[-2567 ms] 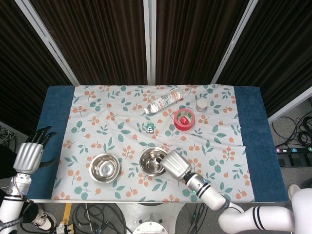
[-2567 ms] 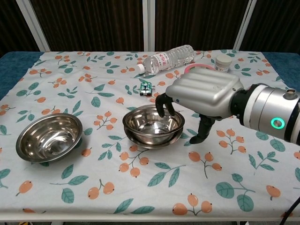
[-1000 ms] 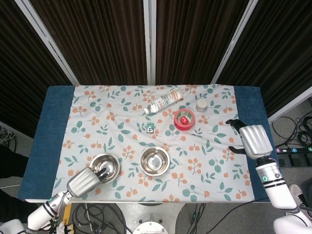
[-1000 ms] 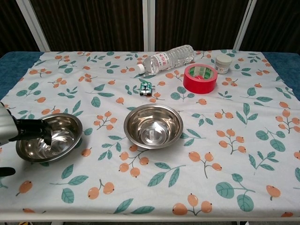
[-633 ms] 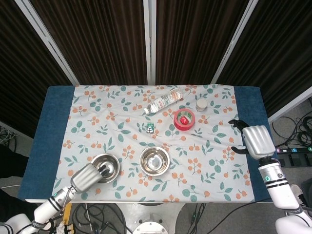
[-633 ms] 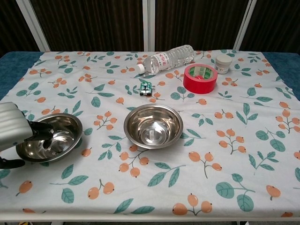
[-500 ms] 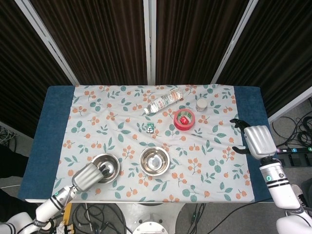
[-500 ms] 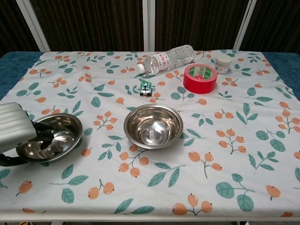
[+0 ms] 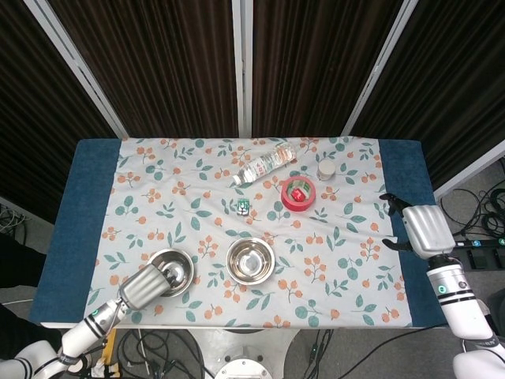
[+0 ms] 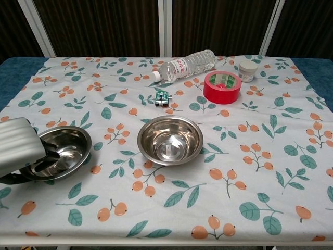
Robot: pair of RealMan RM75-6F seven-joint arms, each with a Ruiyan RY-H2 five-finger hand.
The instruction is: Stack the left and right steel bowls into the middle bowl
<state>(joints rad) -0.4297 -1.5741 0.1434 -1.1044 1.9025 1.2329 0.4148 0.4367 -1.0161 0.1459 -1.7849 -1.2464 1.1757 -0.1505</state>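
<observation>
The left steel bowl (image 9: 173, 271) (image 10: 61, 151) sits near the table's front left. My left hand (image 9: 142, 287) (image 10: 18, 146) grips its near-left rim, with fingers (image 10: 46, 155) inside the bowl and the thumb under the rim outside. The middle steel bowl (image 9: 251, 261) (image 10: 170, 139) stands a short way to the right, at the front centre of the floral cloth. My right hand (image 9: 426, 230) hovers over the table's blue right edge with its fingers apart and nothing in it; only the head view shows it.
A lying water bottle (image 10: 187, 64), a red tape roll (image 10: 222, 86), a small white jar (image 10: 247, 70) and a small green-and-white clip (image 10: 162, 97) lie across the back half. The table's front edge (image 10: 166, 242) is close below the bowls.
My left hand has pushed further over the left bowl's rim and closed on it. My right hand has risen and moved rightward from the middle bowl to the table's right edge.
</observation>
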